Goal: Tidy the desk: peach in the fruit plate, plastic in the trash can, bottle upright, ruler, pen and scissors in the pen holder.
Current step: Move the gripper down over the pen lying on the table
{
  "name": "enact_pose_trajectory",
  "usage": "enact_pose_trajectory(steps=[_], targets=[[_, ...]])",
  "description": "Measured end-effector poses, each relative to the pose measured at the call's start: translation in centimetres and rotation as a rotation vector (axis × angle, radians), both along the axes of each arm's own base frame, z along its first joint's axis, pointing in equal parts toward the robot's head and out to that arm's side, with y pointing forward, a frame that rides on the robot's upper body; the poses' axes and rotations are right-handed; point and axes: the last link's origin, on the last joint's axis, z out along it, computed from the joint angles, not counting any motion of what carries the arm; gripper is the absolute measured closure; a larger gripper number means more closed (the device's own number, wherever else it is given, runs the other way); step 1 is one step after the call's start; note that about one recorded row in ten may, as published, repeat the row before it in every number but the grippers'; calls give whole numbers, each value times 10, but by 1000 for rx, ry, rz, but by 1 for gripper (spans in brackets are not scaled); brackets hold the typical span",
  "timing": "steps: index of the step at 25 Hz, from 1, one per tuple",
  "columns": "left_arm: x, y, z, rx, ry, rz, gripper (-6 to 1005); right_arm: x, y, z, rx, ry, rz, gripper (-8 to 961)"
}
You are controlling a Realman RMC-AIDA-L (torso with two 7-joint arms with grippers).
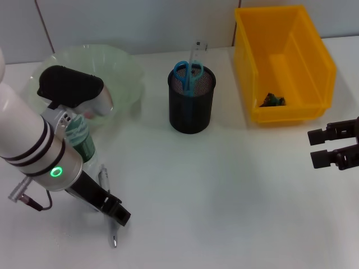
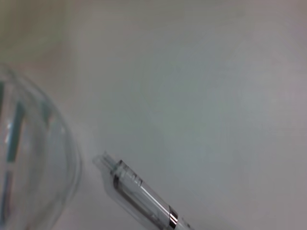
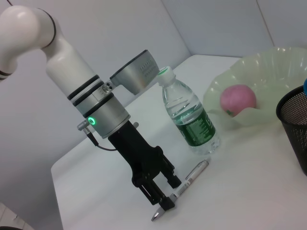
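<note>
My left gripper (image 1: 116, 217) is low on the table at the front left, open, with its fingers on either side of the pen (image 1: 104, 178). The right wrist view shows this gripper (image 3: 171, 192) straddling the pen (image 3: 192, 176), which lies flat. The pen also shows in the left wrist view (image 2: 144, 197). The water bottle (image 1: 82, 141) stands upright beside the pen. The peach (image 3: 237, 98) lies in the green fruit plate (image 1: 120, 67). The scissors (image 1: 188, 72) and the clear ruler (image 1: 196, 51) stand in the black mesh pen holder (image 1: 192, 106). The plastic (image 1: 272, 101) lies in the yellow bin (image 1: 303, 50). My right gripper (image 1: 313, 147) hangs open and empty at the right edge.
The bottle (image 3: 189, 117) stands close to my left arm, between it and the plate (image 3: 268, 67). The pen holder (image 3: 295, 124) stands mid-table and the yellow bin at the back right. A white wall runs behind the table.
</note>
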Motion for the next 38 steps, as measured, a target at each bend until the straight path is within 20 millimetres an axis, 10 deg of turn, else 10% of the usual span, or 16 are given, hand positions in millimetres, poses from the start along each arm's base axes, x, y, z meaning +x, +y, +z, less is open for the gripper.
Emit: enact_pose_trajectory(steps=[38], targets=[[9,-1,-9,-41,50,-70,489,-2,2,3,10,2,8,142]])
